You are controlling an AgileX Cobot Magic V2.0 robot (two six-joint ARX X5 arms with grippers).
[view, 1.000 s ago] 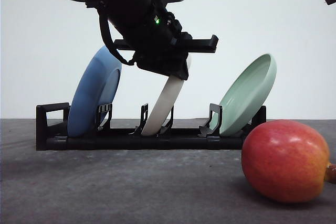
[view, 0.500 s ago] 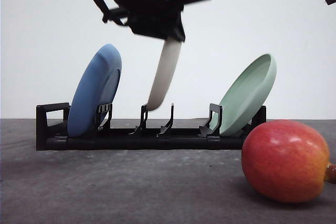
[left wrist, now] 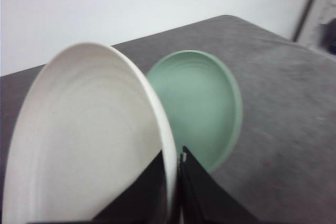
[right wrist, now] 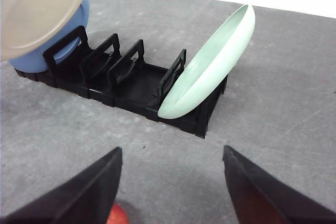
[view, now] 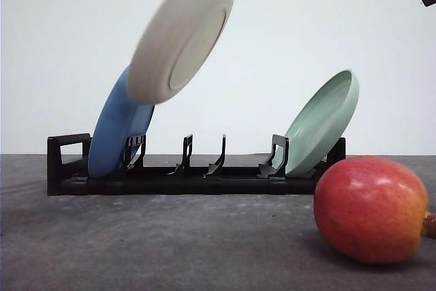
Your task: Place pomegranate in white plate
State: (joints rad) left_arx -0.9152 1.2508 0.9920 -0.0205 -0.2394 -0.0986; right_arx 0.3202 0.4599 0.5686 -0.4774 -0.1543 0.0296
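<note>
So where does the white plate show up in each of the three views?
Front view: white plate lifted at upper left, above the blue plate.
Left wrist view: large, near, its rim pinched by the left claw.
Right wrist view: upper left corner.
Shared landmark: the green plate.

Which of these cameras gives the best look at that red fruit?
The front view: the pomegranate lies whole on the table at the right, with red skin, an orange blush and a brown nub. The right wrist view catches a red sliver between the hand's fingers.
</note>
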